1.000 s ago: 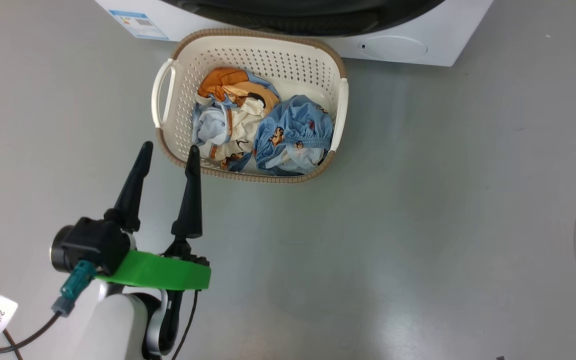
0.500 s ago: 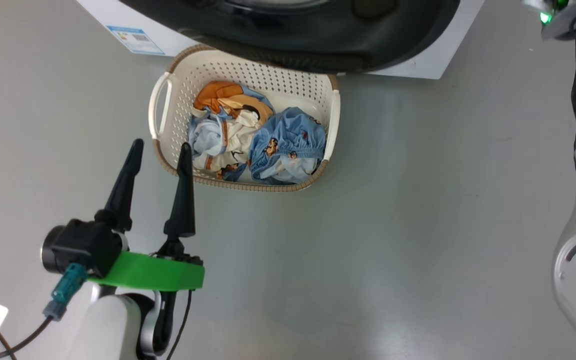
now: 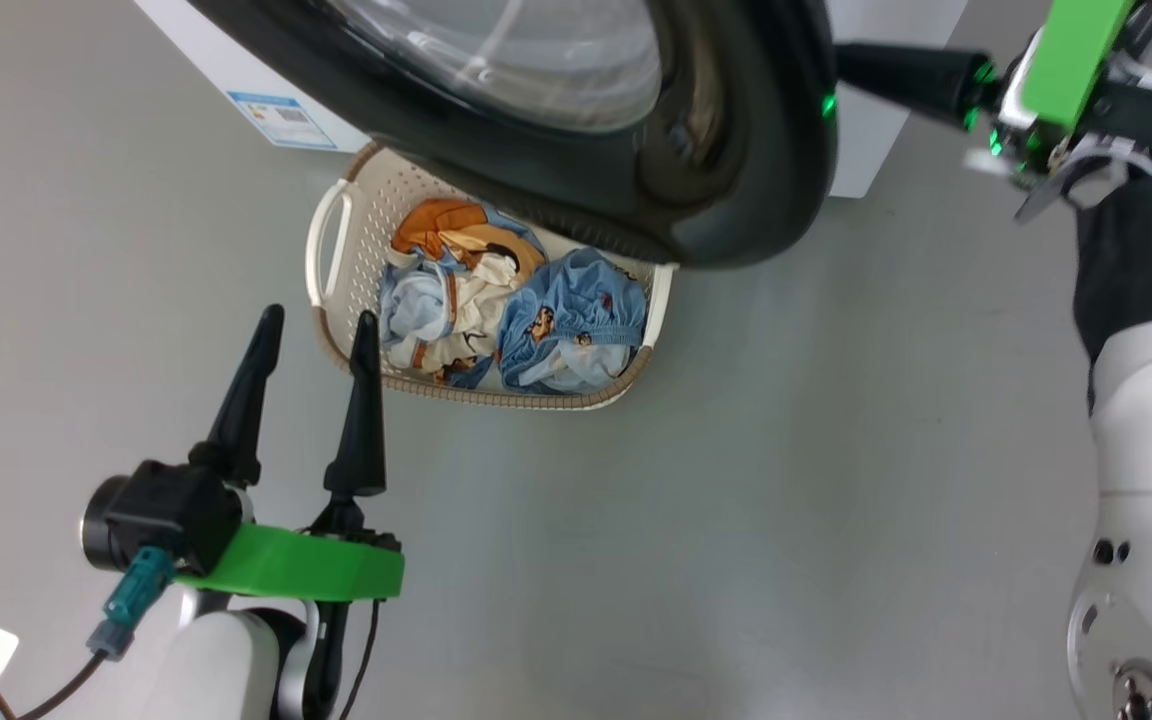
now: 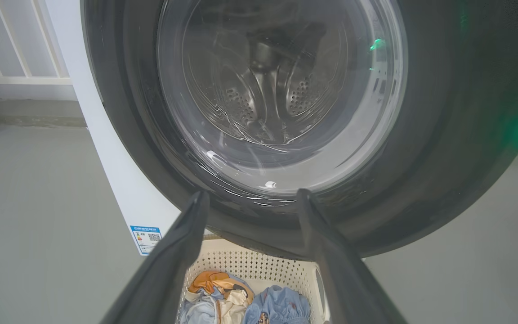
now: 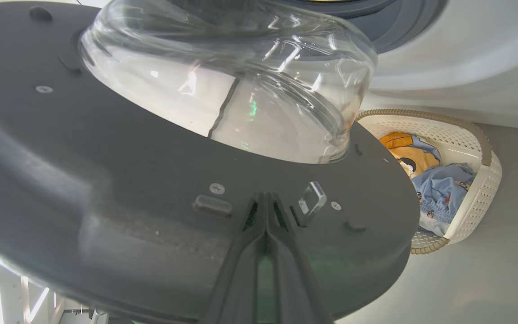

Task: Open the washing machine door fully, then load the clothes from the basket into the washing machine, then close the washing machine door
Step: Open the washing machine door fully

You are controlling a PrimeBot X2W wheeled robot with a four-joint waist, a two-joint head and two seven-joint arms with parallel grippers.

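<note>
The washing machine door (image 3: 736,200), glossy black with a clear window, hangs swung out over the back of the basket (image 3: 496,397). My right gripper (image 3: 851,62) is shut, holding nothing, and reaches in from the upper right to the door's edge. In the right wrist view its tips (image 5: 265,198) rest against the door's dark grey inner face (image 5: 106,180) beside the metal latch hook (image 5: 312,201). The clothes (image 3: 516,310), light blue, cream and orange, lie in the basket. My left gripper (image 3: 318,320) stands open at the basket's near left corner, above the floor.
The washing machine (image 3: 866,130) is a white box behind the door, with a blue label (image 3: 281,120) on its lower left. Its steel drum (image 4: 268,90) shows through the door's glass. Grey floor (image 3: 736,500) spreads around the basket. My pale right forearm (image 3: 1146,450) stands at the right edge.
The door has swung farther out, over the basket's back half. My right gripper has come into the head view at the top right. The left gripper has barely shifted.
</note>
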